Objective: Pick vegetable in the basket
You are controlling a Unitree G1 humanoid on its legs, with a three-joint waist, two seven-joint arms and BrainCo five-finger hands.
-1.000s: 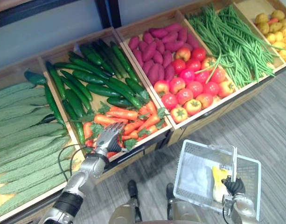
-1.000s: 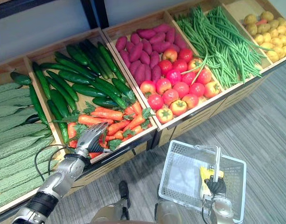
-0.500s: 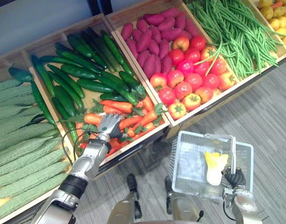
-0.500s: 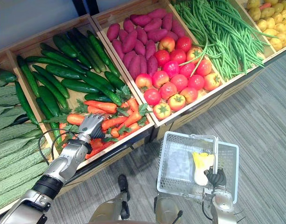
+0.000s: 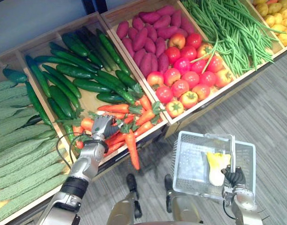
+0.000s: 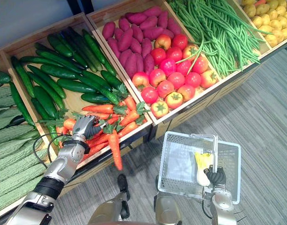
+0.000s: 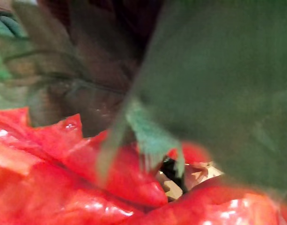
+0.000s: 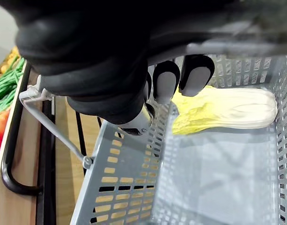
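Over the front of the carrot crate (image 5: 89, 104) my left hand (image 5: 102, 127) sits down in the carrots (image 5: 116, 108). Its fingers are buried in the pile, so I can't tell if it's closed on anything. One carrot (image 5: 132, 151) hangs tip-down over the crate's front edge, leafy top up beside the hand. Left wrist view has orange skin and a leaf up close. My right hand (image 5: 235, 177) is curled round the handle (image 5: 234, 152) of the basket (image 5: 183, 159), which has a cabbage (image 5: 217, 166) inside.

My read: the carrot is light, stiff, smooth and tapered, so it'd slide out toward the tip. The greens are floppy and may tear. I'd grip the thick shoulder just below the crown, across the body.
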